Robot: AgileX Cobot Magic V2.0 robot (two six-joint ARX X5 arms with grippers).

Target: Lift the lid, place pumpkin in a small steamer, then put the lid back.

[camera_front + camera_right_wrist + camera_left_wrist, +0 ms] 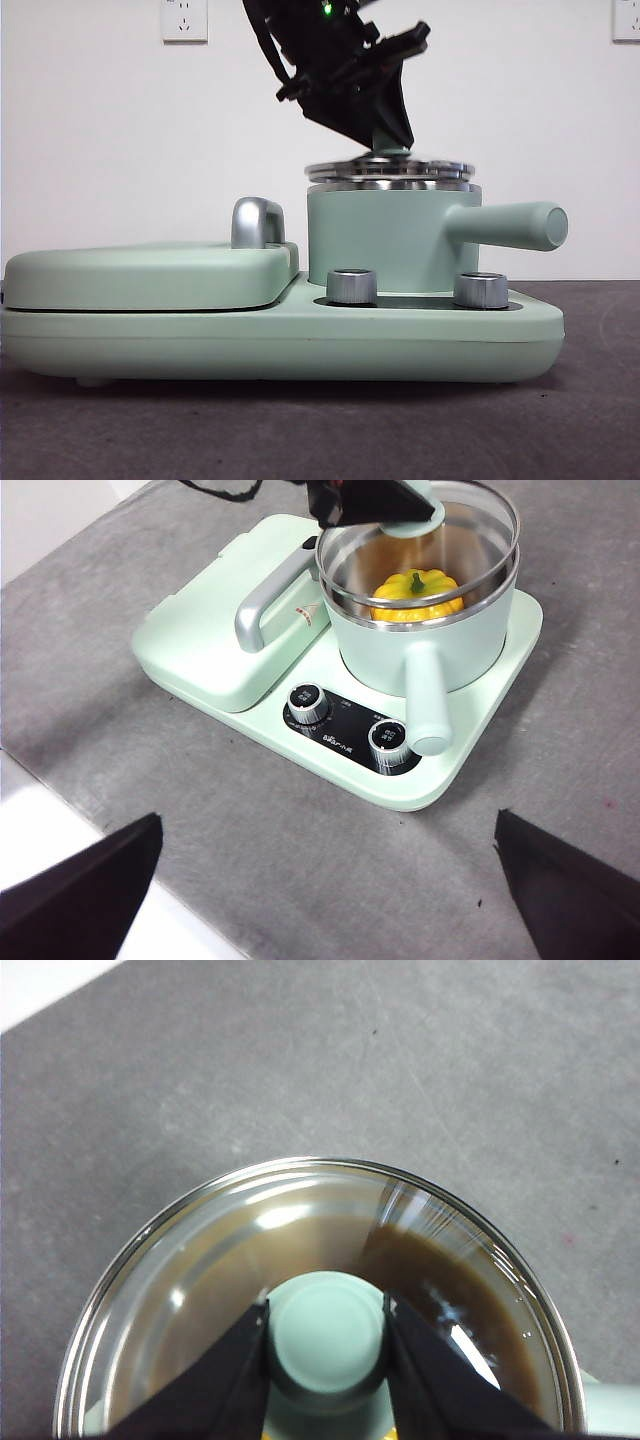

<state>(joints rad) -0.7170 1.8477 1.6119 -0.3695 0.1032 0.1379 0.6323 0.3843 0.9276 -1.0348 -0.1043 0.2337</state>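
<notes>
The small steamer (385, 235) stands on the right half of the mint-green base, its thick side handle (510, 225) pointing right. Inside it lies the yellow-orange pumpkin (417, 593), seen through the glass of the lid (470, 510). The lid's steel rim (390, 168) lies level just over the pot's rim; I cannot tell whether they touch. My left gripper (385, 135) comes down from above and is shut on the lid's mint-green knob (327, 1330). My right gripper (330, 900) hangs open high above the table in front of the appliance, holding nothing.
A wide flat mint-green cover (150, 275) with a chrome handle (255, 222) fills the left half of the base (280, 340). Two silver dials (352, 286) (480, 290) stand in front of the steamer. Grey table surface (300, 860) surrounds the appliance.
</notes>
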